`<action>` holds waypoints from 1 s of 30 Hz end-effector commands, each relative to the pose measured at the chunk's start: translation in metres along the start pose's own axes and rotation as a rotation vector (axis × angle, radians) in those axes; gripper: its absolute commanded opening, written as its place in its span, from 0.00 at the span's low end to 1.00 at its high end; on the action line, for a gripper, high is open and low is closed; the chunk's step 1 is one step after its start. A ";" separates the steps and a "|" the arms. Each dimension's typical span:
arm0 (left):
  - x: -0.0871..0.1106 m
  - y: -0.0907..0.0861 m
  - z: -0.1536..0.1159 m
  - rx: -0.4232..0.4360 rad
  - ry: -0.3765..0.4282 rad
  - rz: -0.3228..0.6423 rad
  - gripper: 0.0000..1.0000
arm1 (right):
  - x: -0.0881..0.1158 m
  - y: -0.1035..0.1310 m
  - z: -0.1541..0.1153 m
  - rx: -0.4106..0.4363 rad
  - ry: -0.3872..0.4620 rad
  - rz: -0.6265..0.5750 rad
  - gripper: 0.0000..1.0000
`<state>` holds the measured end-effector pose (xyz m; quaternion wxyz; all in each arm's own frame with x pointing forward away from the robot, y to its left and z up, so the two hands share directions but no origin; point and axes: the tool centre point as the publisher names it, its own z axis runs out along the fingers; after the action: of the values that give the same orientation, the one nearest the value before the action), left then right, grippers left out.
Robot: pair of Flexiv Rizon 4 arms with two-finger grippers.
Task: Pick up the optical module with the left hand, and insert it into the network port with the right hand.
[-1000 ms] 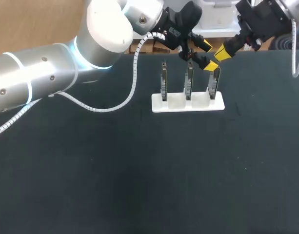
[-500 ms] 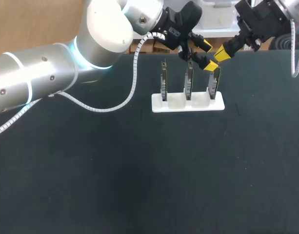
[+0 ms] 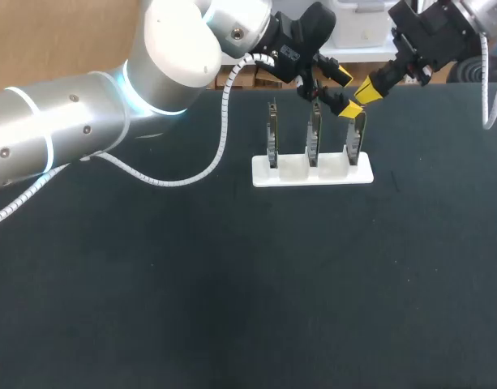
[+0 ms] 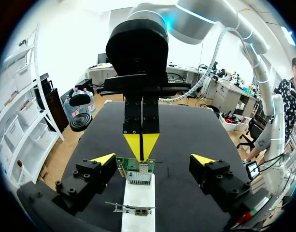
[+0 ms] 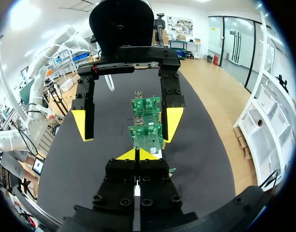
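Three circuit boards point(image 3: 313, 134) were stood upright in a white stand point(image 3: 313, 175) near the far edge of the black table point(image 3: 232, 284). The left gripper point(image 3: 346, 92) was held released over the right end of the stand, its yellow fingers spread wide with the rightmost board point(image 3: 355, 142) in the gap between them. The right gripper point(image 3: 367, 89) was clenched, its tips pressed together and set just at that board's top edge. A metal socket point(image 4: 138, 177) was seen on the board below those tips. Whether the optical module was pinched there could not be told.
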<state>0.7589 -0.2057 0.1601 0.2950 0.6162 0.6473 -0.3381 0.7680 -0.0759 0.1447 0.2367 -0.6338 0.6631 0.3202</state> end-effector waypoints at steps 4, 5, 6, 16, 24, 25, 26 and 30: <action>-0.001 0.002 0.000 0.004 0.004 0.000 1.00 | 0.002 -0.002 0.003 -0.007 0.002 0.005 0.00; -0.001 0.002 0.000 0.004 0.004 0.000 1.00 | 0.002 -0.002 0.003 -0.007 0.002 0.005 0.00; -0.001 0.002 0.000 0.004 0.004 0.000 1.00 | 0.003 -0.002 0.003 -0.007 0.002 0.005 0.00; -0.001 0.002 0.000 0.004 0.004 0.000 1.00 | 0.005 -0.002 0.006 -0.014 -0.001 0.011 0.00; -0.001 0.002 0.000 0.004 0.004 0.000 1.00 | 0.006 -0.001 0.008 -0.019 -0.004 0.018 0.00; -0.001 0.002 0.000 0.004 0.004 0.000 1.00 | 0.006 -0.001 0.008 -0.018 -0.004 0.018 0.00; -0.001 0.002 0.000 0.004 0.004 0.000 1.00 | 0.007 -0.001 0.008 -0.019 -0.004 0.019 0.00; -0.001 0.002 0.000 0.004 0.004 0.000 1.00 | 0.007 -0.001 0.007 -0.018 -0.004 0.019 0.00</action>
<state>0.7589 -0.2057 0.1601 0.2950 0.6162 0.6473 -0.3381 0.7664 -0.0756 0.1414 0.2300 -0.6290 0.6663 0.3279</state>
